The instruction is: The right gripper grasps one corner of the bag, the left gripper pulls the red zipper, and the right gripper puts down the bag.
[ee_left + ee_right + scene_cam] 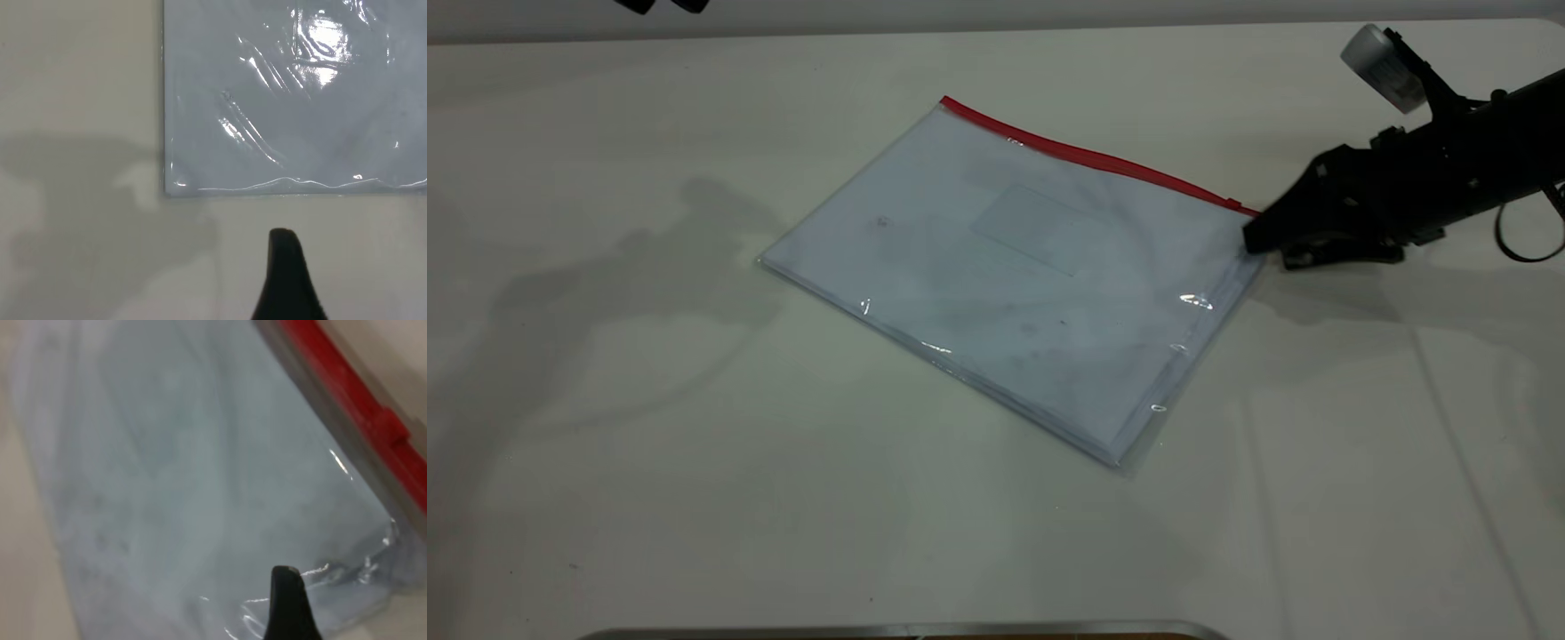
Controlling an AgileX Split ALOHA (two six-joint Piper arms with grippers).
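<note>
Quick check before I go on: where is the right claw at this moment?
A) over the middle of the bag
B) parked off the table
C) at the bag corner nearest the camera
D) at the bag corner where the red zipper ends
D: in the exterior view the right claw has its tip at the corner of the bag where the red zipper ends, and the bag lies flat on the table.

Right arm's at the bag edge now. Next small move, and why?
Probably close the right gripper on the corner of the bag. Its tips sit at that corner, where the red zipper ends, and the bag lies flat on the table, not lifted. The left gripper waits off the opposite edge.
</note>
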